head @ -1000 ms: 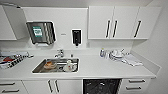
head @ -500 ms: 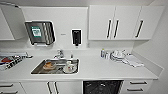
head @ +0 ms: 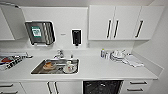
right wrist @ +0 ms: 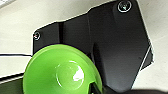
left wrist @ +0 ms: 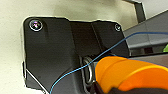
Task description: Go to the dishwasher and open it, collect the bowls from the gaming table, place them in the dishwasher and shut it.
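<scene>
- A white counter was seen from the head view, with a steel sink set into it and crockery lying in the basin.
- The dishwasher was noted below the counter edge, right of the sink; its dark interior with racks was exposed, so it stood open.
- White wall cabinets with dark vertical handles were recorded above the counter at the right; a paper towel dispenser and a dark soap dispenser were fixed to the wall behind the sink.
- A stack of plates and small bottles were observed on the counter, right of the sink.
- In the left wrist view, an orange bowl was seen close against the dark wrist plate, with a blue cable crossing it.
- In the right wrist view, a green bowl was seen close against the wrist plate, its hollow facing the camera.
- The state of the jaws on either arm could not be told; the fingers were not made out.
</scene>
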Controlling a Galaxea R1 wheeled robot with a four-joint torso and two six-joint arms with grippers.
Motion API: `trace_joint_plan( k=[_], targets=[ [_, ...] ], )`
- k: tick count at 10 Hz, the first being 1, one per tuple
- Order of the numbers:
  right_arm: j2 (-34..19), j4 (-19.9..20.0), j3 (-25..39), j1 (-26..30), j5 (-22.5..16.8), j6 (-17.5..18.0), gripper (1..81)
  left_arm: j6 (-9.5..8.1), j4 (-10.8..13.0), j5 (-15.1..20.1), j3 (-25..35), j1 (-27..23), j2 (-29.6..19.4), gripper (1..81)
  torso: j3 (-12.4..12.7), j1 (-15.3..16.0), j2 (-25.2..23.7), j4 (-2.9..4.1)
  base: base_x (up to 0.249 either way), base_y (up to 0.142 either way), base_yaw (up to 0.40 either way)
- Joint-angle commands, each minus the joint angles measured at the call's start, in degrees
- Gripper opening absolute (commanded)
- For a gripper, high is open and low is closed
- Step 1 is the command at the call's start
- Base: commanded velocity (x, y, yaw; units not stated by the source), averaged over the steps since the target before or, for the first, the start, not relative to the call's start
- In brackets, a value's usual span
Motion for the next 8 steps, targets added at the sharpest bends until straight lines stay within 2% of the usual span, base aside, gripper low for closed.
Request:
trace_joint_plan(
  k=[1, 2, 4, 6, 8],
  targets=[
    [-1.90, 0.41, 3.31, 3.03, -2.46, -0.02, 1.0, -0.02, 0.82, -1.35, 0.30, -1.74, -0.94, 1.0, 0.00, 0.00, 0.00, 0.00, 0.000, 0.000, 0.000],
    [-3.04, 0.41, 5.24, 3.04, -2.02, 0.07, 1.0, -0.11, 0.82, -2.31, 0.30, -1.74, -1.20, 1.0, -4.85, 0.00, 0.00, 0.00, 0.000, 0.000, 0.000],
    [-5.15, 0.50, 8.57, 3.47, -1.76, 0.42, 1.0, -0.11, 0.82, -2.58, 0.38, -1.74, -1.63, 1.0, -6.17, -0.02, 0.00, 0.00, 0.000, 0.000, 0.000],
    [-6.72, 0.50, 11.03, 3.92, -1.76, 0.60, 1.0, -0.11, 0.82, -2.67, 2.04, -1.66, -2.68, 1.0, -9.50, -0.03, -0.02, 0.00, 0.000, 0.000, 0.000],
    [-8.31, 0.50, 13.58, 4.62, -1.76, 0.60, 1.0, -0.11, 0.82, -2.84, 7.12, -1.74, -6.01, 1.0, -13.23, -0.03, 0.00, 0.00, 0.000, 0.000, 0.000]
  ],
)
